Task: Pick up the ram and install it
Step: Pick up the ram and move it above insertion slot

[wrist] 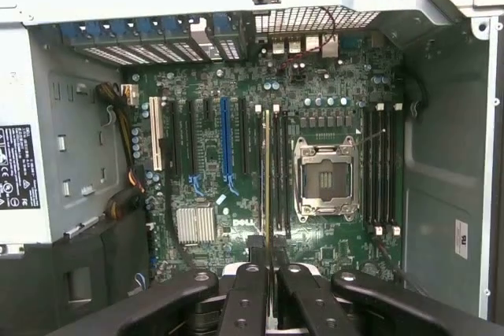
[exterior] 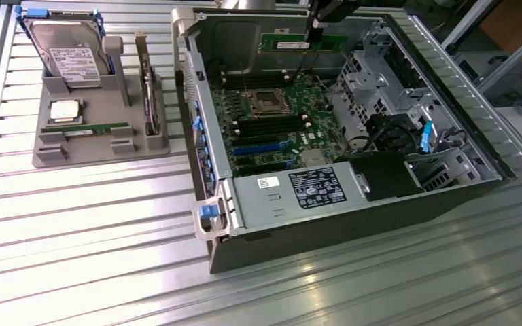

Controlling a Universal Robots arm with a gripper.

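Bench (exterior: 79,224) of ribbed metal slats carries everything here. Largest on it is the open computer case (exterior: 334,238), lying on its side across the middle of the bench and reaching toward the edge at the exterior view's right. Its green motherboard (exterior: 270,129) faces up. The silver power supply (exterior: 288,193) with its black label fills the end of the case nearest the bench's front edge.

A grey parts tray (exterior: 79,153) sits near the bench's far corner at the exterior view's left, apart from the case. It holds a hard drive (exterior: 71,58) propped at its far end and a card with a metal bracket (exterior: 150,95) standing on edge along the side nearest the case. A square silver processor chip (exterior: 65,110) lies in the tray, with a spare memory stick (exterior: 84,129) just in front of it.

The ram (exterior: 302,45) is in my grasp, hanging level over the far end of the case, clear of the motherboard. From the wrist it shows edge-on, running parallel to the black memory slots (wrist: 279,171) beside the empty processor socket (wrist: 323,179).

My gripper (exterior: 318,30) is clamped on the ram's upper edge, fingers (wrist: 250,273) pressed against both faces.
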